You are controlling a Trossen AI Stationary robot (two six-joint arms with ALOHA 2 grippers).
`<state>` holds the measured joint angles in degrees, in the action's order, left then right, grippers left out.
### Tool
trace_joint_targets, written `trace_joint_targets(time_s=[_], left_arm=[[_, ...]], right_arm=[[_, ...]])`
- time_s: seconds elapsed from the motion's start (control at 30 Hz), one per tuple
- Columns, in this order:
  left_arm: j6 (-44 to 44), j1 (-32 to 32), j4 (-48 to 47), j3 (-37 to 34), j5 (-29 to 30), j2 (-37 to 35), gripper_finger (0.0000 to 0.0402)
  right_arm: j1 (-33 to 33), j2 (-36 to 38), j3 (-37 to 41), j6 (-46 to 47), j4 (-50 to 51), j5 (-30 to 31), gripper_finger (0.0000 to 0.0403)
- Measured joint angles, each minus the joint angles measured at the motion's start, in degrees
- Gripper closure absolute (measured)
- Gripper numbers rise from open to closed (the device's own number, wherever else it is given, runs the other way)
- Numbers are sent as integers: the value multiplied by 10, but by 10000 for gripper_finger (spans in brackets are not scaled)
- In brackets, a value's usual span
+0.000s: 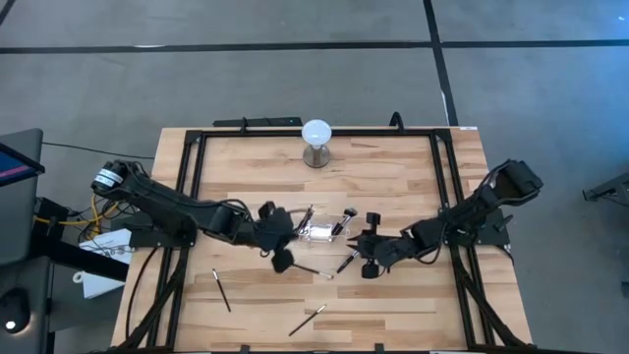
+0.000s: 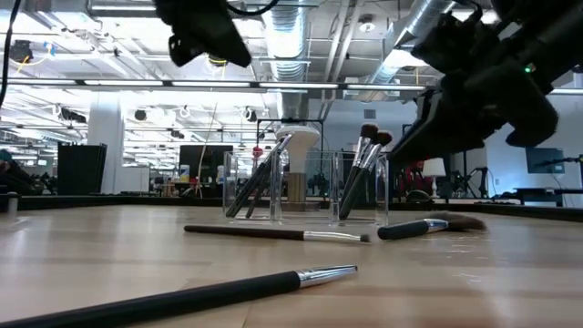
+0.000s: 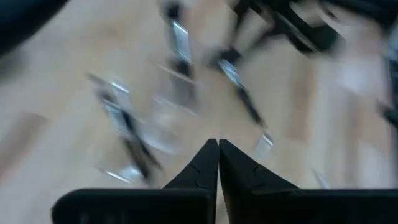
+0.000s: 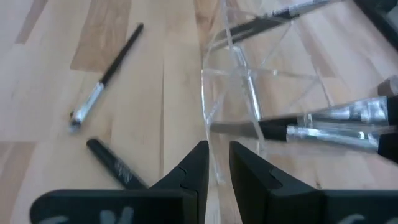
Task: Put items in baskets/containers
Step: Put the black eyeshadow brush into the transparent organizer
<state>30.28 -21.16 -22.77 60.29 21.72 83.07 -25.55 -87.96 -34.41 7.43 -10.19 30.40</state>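
We see a slim dark-handled makeup brush lying crosswise mid-tabletop, just front of the clear rectangular holder; our left gripper, pressed together and empty, hangs nearest it.

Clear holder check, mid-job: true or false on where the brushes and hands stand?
1. The clear holder already has brushes standing in it. True.
2. Every brush is in the holder. False: several lie on the table, such as one long brush.
3. The left hand is shut and holds nothing. True.
4. The white globe sits inside the holder. False: it stands apart, near the table's far edge.
5. The right hand is at the holder's wall. True.
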Motion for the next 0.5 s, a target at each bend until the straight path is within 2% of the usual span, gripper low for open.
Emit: trace_joint_targets(time_s=[0.07,0.17,0.3,0.4,0.5], left_arm=[[1,-2,2,-12,-35,0,380],[1,-6,31,-36,-50,14,359],[-32,-8,74,-43,-77,83,324],[-97,-7,116,-23,-108,152,298],[-136,-6,108,24,-120,209,276]], right_arm=[[-5,8,0,6,7,7,348],[-15,23,0,12,20,31,348],[-27,45,0,12,21,43,348],[-31,64,0,11,28,43,348],[-34,81,0,12,42,44,348]])
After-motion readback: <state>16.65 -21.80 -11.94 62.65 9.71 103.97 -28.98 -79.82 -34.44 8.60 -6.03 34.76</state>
